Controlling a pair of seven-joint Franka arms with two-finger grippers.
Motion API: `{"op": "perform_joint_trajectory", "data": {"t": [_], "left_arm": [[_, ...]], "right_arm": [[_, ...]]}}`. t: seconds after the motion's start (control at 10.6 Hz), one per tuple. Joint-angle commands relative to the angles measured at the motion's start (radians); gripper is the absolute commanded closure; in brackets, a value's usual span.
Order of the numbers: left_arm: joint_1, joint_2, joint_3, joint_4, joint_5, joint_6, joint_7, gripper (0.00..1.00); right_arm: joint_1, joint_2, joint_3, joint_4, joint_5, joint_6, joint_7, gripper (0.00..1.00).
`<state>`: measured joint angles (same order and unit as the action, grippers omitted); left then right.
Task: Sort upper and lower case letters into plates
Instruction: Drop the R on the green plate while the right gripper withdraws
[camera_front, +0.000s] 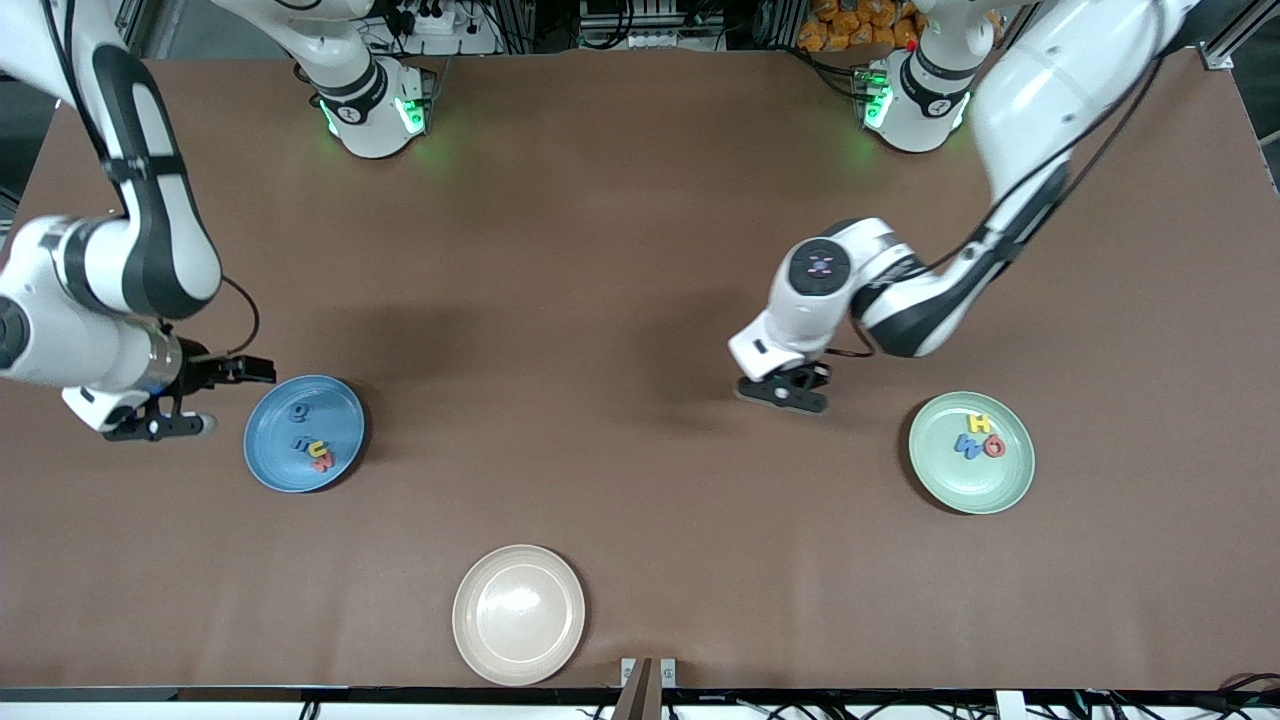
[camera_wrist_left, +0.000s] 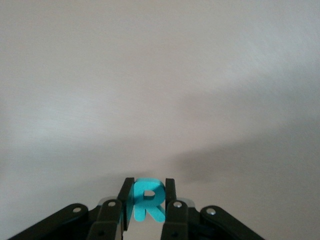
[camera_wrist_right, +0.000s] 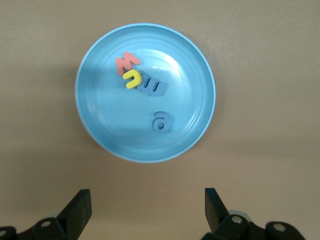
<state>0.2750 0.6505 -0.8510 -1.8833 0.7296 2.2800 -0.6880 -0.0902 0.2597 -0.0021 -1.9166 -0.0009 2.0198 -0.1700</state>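
A teal letter R (camera_wrist_left: 148, 200) stands upright between the fingers of my left gripper (camera_wrist_left: 148, 192), which is shut on it low over the bare brown table. In the front view this gripper (camera_front: 785, 392) is beside the mint green plate (camera_front: 960, 488), and the R is hidden there. That plate holds a yellow H (camera_front: 979, 424), a blue letter (camera_front: 968, 446) and a red O (camera_front: 993, 447). My right gripper (camera_front: 175, 403) is moving, open, beside the blue plate (camera_front: 268, 452). On the blue plate (camera_wrist_right: 110, 115) lie a red letter (camera_wrist_right: 126, 62), a yellow one (camera_wrist_right: 132, 79) and two blue ones (camera_wrist_right: 154, 87).
A beige plate (camera_front: 519, 613) with nothing on it sits near the table's front edge, closer to the camera than both other plates. Both arm bases stand along the back edge. Bare brown tabletop (camera_front: 600, 350) stretches between the plates.
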Motion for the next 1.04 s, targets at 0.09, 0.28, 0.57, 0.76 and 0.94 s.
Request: {"op": "perform_joint_trajectory", "data": {"t": [0.09,0.28,0.57,0.76,0.94], "left_arm": [[0.361,-0.019,-0.149,-0.019,-0.032,-0.065,0.351,1.00],[0.441,0.001,-0.138,0.012,-0.030,-0.065,0.496,1.00],[0.431,0.032,-0.056,0.039,-0.016,-0.065,0.518,1.00],[0.383,0.052,0.010,0.076,-0.012,-0.065,0.518,0.92],[0.352,0.043,0.036,0.107,-0.010,-0.065,0.519,0.00]], "right_arm": [[0.087,-0.158,-0.070,-0.117,0.001,0.019,-0.011,0.00],[0.167,-0.181,-0.139,-0.108,-0.001,0.013,-0.009,0.00],[0.162,-0.197,-0.139,-0.041,-0.001,-0.013,-0.003,0.00],[0.158,-0.211,-0.136,0.037,0.001,-0.087,0.003,0.00],[0.132,-0.270,-0.119,0.070,0.006,-0.163,0.004,0.00]]}}
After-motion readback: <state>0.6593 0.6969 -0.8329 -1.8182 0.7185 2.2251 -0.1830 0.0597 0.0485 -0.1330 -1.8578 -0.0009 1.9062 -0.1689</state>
